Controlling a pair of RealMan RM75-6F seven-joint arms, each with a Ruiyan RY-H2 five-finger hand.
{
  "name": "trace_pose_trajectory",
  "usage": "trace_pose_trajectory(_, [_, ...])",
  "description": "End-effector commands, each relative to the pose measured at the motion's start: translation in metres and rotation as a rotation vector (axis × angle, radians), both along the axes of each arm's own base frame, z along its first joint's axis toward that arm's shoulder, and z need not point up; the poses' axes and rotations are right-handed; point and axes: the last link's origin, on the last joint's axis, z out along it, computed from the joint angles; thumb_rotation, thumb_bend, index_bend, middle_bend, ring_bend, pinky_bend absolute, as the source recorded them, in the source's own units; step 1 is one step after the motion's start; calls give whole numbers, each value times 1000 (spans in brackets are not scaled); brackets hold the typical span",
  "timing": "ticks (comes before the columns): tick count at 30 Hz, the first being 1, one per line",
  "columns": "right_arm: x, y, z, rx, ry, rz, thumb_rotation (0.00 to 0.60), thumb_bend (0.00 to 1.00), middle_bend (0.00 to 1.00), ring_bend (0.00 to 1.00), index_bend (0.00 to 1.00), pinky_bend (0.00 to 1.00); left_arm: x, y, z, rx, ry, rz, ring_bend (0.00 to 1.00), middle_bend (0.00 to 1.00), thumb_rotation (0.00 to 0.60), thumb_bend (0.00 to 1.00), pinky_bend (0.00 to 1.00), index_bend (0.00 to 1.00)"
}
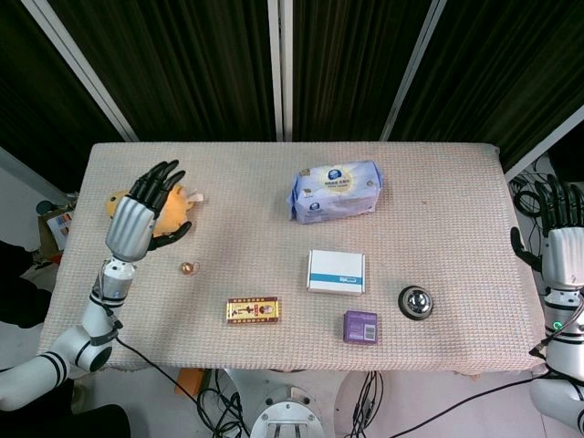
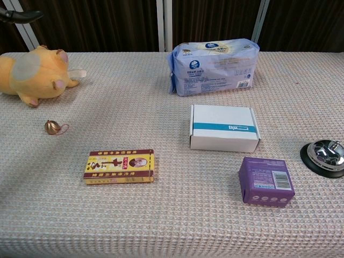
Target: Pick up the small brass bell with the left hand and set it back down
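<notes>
Starting at the far left, we see the left hand [image 1: 137, 214] raised over the bench [image 1: 456, 182], fingers spread wide and holding nothing. In the head view it covers much of the yellow plush toy [image 2: 32, 75], so only the toy's edges show there; the chest view shows most of the toy, lying on its side, while only a dark sliver of the hand shows at that view's top left corner. The hand is not touching the toy.

Just in front of the toy, apart from it and from the hand, the small brass bell [image 2: 52, 127] rests on the woven cloth with a thin pink cord looped beside it. In the head view it is tiny and its detail is hard to make out.

Further right and nearer the front edge lies a flat red and gold box [image 2: 119, 166]; its print is too small to read. Toward the middle, a blue pack of tissues [image 1: 335, 190] sits at the back, with a white box with a blue stripe [image 1: 336, 271] in front of it and a purple box [image 1: 359, 326] nearer still.

Right of those, a black and chrome call bell [image 1: 415, 302] stands alone; the chest view cuts it off at the frame edge.

At the far right, the right hand [image 1: 558, 242] is off the bench, upright, fingers extended and apart, empty, partly cropped by the frame.
</notes>
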Motion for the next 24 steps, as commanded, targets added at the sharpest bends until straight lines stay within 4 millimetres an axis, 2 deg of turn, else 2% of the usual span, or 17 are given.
trace_pose_trajectory(1, [-1, 0, 0, 1, -1, -4, 600, 310, 0, 0, 0, 0, -1, 0, -3, -6, 1, -1, 65, 54, 600, 207, 215, 91])
trace_pose_trajectory(11, [-3, 1, 0, 2, -12, -3, 600, 310, 0, 0, 0, 0, 4, -4, -7, -21, 12, -26, 65, 63, 600, 207, 216, 91])
trace_pose_trajectory(14, [-1, 1, 0, 3, -13, 2, 600, 310, 0, 0, 0, 0, 1, -8, -10, -58, 33, -14, 74, 120, 600, 206, 215, 91])
trace_pose_trajectory(16, [1, 1, 0, 3, -13, 10, 600, 310, 0, 0, 0, 0, -6, -14, -15, -129, 98, 18, 90, 177, 600, 211, 215, 99])
trace_pose_trajectory(21, [8, 4, 2, -7, -34, 30, 600, 307, 0, 0, 0, 0, -31, -33, -18, -306, 367, 147, 128, 175, 600, 234, 226, 168])
trace_pose_trajectory(24, [12, 9, 4, -7, -45, 36, 600, 299, 0, 0, 0, 0, -45, -41, -20, -380, 448, 224, 134, 178, 600, 234, 244, 194])
